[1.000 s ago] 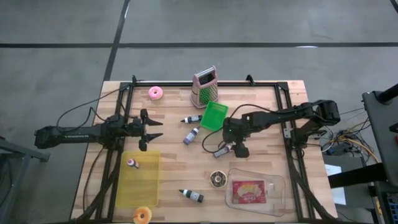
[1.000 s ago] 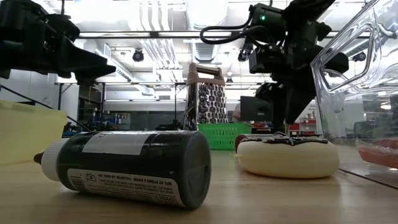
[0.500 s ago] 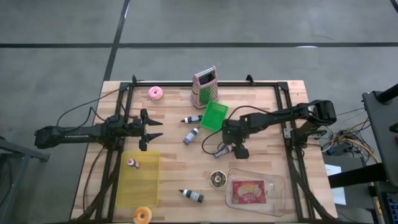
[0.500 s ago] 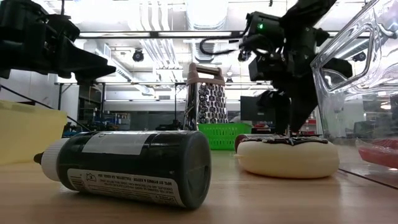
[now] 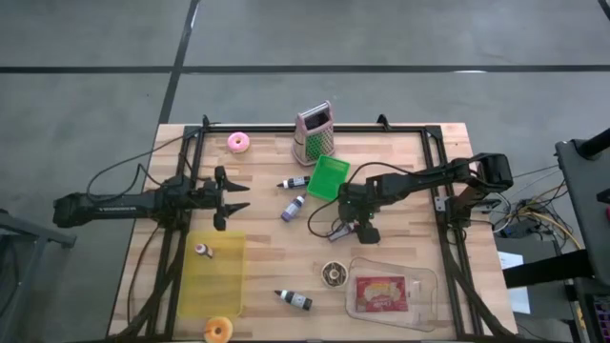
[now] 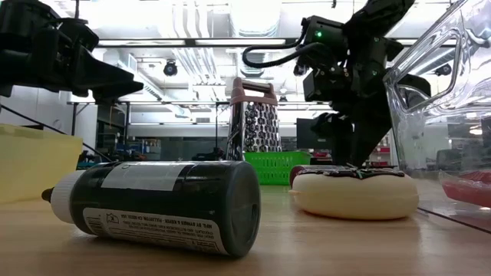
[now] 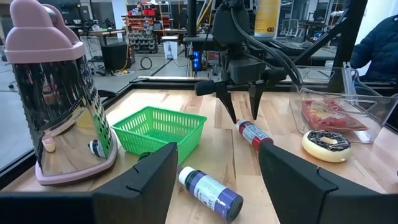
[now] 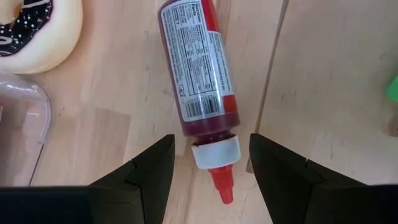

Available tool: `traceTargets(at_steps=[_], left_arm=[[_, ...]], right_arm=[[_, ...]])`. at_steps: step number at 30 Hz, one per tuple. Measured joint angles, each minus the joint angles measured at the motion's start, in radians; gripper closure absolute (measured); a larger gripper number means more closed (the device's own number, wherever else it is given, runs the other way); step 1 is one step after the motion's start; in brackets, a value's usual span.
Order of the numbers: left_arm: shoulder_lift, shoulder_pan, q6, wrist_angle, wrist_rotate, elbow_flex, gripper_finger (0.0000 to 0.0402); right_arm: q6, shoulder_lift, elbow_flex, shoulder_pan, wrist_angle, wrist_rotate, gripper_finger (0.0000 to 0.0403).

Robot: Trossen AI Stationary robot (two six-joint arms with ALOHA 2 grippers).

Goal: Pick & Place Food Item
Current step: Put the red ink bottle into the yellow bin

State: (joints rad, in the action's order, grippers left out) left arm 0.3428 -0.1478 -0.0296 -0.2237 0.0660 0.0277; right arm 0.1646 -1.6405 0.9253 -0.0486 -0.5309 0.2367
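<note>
The right tool hangs with fingers spread apart just above the red bottle, which lies flat on the table near the green basket. The left tool, also open, waits well apart.

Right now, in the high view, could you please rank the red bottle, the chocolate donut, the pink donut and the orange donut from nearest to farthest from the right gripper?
1. Red bottle: lying just beside the right gripper, on its left-arm side.
2. Chocolate donut: toward the table's near edge, beside the clear tray.
3. Pink donut: far left corner.
4. Orange donut: near left corner, by the yellow bin.
</note>
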Motion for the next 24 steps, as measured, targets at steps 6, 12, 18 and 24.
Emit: traceTargets(at_steps=[6,12,18,24], left_arm=[[0.000,0.000,0.000,0.000,0.000,0.000,0.0172],[0.000,0.000,0.000,0.000,-0.006,0.000,0.0172],[0.000,0.000,0.000,0.000,-0.007,0.000,0.0172],[0.000,0.000,0.000,0.000,-0.007,0.000,0.0172]], right_arm=[[0.012,-0.011,0.000,0.000,0.024,0.000,0.0200],[0.025,-0.059,-0.001,0.000,0.022,0.000,0.0200],[0.031,-0.073,-0.001,0.000,0.023,-0.005,0.0201],[0.049,-0.072,-0.001,0.000,0.024,-0.054,0.0271]])
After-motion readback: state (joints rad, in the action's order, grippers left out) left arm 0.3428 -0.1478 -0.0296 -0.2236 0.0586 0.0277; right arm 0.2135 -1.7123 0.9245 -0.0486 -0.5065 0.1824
